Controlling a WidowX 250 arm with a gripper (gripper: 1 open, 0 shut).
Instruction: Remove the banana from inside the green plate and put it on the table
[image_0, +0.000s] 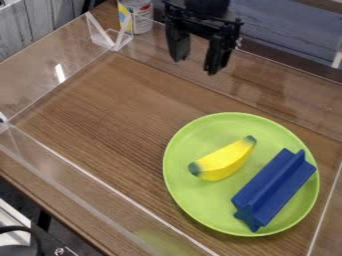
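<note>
- Banana (223, 158) lies inside the green plate (201, 135), left of centre, just beside the blue ridged block (273, 187) and apparently not touching it
- The end effector (195, 56) hangs near the far edge of the desk (107, 110), well apart from the plate, fingers spread wide and holding nothing
- Step in hand, as I judge it: the approach, with no grasp yet made
- Next move calls for travel toward the plate, descent over the banana, and fingers aligned across its narrow width, clear of the block
- Count: one banana, one plate, one block, one end effector
</note>
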